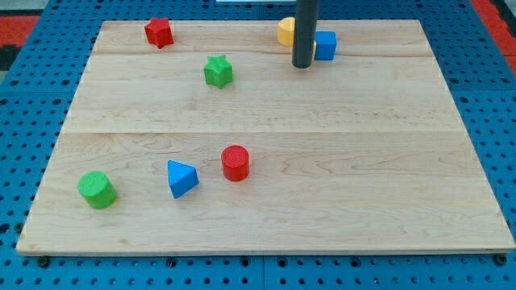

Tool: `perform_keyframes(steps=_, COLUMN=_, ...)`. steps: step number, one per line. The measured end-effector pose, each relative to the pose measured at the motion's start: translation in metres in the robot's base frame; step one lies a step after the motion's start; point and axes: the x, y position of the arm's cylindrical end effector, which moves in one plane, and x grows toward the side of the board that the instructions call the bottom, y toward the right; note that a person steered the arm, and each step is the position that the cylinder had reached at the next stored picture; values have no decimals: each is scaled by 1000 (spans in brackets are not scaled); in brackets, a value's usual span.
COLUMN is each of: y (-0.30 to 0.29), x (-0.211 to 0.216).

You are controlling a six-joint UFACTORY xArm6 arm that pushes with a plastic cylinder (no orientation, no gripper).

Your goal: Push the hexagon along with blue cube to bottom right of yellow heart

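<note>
A yellow block (285, 31), its shape mostly hidden behind the rod, sits near the view's top, right of centre. The blue cube (325, 45) is just to its right, touching or nearly touching it. My tip (302, 64) is just below the yellow block and to the lower left of the blue cube, close to both. A yellow heart can be made out just left of the rod.
A red star (159, 32) is at the top left and a green star (218, 71) below and right of it. A green cylinder (97, 189), a blue triangle (181, 178) and a red cylinder (235, 163) lie at the lower left of the wooden board (403, 177).
</note>
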Motion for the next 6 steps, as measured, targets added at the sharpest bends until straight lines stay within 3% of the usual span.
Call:
perform_keyframes(steps=1, y=19, x=91)
perform_keyframes(steps=2, y=45, x=211)
perform_keyframes(steps=3, y=-10, x=289)
perform_keyframes(steps=4, y=-120, x=298)
perform_keyframes(steps=5, y=-164, x=254)
perform_keyframes(steps=6, y=-169, x=194)
